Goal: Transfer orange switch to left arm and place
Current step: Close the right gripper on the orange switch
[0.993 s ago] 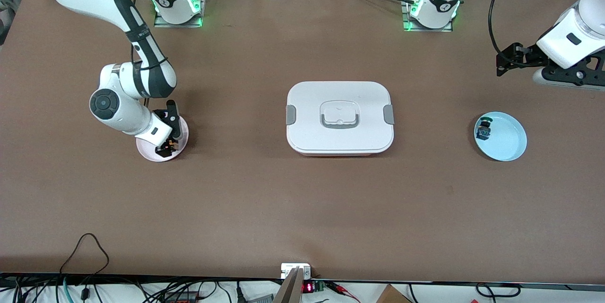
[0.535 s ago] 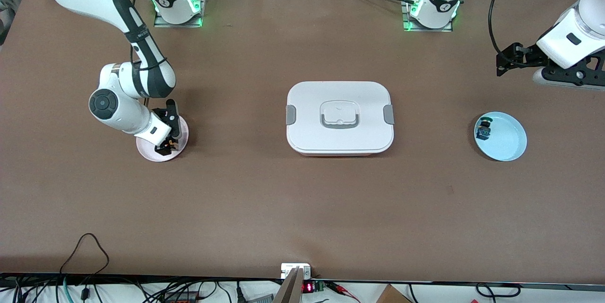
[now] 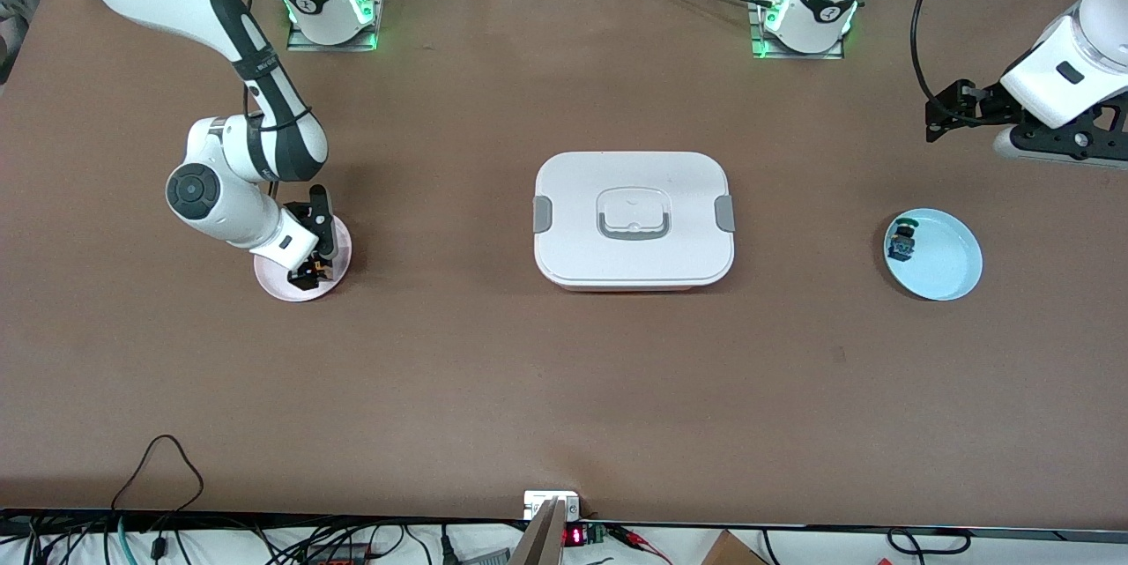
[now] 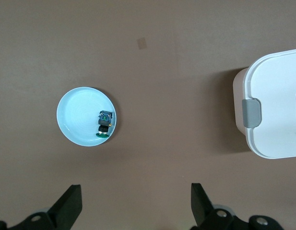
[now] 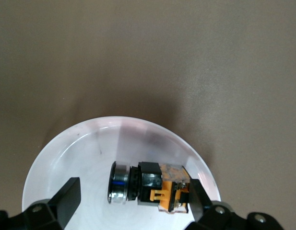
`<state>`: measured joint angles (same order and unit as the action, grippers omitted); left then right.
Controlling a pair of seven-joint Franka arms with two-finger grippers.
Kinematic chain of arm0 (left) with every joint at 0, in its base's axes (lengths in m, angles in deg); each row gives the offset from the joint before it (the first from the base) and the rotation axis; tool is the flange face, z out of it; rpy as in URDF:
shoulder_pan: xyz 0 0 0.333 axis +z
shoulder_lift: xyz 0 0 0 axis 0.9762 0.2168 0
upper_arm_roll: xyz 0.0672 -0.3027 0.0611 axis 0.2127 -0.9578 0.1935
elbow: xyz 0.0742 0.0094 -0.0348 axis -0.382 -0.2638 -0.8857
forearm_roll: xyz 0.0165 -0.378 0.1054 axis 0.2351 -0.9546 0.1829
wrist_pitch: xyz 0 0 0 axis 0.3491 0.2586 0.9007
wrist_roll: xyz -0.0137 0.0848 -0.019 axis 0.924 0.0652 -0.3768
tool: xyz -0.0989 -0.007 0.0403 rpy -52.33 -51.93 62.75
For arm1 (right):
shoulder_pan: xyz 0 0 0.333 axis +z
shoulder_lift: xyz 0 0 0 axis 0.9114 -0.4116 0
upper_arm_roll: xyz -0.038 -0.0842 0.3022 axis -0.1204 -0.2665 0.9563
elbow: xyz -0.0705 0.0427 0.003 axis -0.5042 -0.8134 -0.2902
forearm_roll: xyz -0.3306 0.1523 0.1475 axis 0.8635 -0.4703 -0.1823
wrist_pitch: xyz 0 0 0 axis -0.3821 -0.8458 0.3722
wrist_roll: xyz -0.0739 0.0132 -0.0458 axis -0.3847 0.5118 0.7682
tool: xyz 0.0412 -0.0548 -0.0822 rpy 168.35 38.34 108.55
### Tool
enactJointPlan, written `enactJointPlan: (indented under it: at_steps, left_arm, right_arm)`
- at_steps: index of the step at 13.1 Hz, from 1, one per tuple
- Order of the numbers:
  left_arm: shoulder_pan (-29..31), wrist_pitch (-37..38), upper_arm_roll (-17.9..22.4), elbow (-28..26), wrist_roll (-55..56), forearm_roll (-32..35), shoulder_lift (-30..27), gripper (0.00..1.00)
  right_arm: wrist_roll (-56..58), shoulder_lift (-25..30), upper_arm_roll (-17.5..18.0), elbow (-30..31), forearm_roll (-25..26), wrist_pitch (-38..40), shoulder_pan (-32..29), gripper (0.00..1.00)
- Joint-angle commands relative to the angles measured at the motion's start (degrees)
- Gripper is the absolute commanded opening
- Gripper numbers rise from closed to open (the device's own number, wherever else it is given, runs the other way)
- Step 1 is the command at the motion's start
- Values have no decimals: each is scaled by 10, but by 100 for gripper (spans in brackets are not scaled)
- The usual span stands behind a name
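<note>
The right gripper [image 3: 315,263], fingers apart, is lowered into a glossy white round dish [image 3: 339,258] at the right arm's end of the matte brown worktop [image 3: 564,389], straddling the orange switch [image 5: 150,188], which lies on its side. The white rounded-rectangular box [image 3: 634,219] with grey clips sits mid-worktop. The left gripper [image 4: 136,208] waits, fingers apart, over bare worktop near a pale blue dish [image 3: 947,261] holding a green-topped switch [image 3: 902,241]. No writing is legible.

My right gripper [image 5: 133,201] spread wide over pink plate [image 5: 66,158]; orange switch [image 5: 152,188] lying between my fingers [image 5: 68,194].
</note>
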<state>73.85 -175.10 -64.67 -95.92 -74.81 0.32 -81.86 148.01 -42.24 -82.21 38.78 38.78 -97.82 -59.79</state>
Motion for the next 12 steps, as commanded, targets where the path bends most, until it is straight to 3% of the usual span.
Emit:
enactJointPlan:
  at_steps: [1, 12]
  left_arm:
    - [-2, 10, 3, 15, -11, 8, 9, 100]
    - [1, 10, 6, 15, -12, 8, 10, 100]
  right_arm:
    - [1, 0, 3, 6, -9, -11, -4, 100]
    - [1, -21, 3, 2, -10, -40, -4, 100]
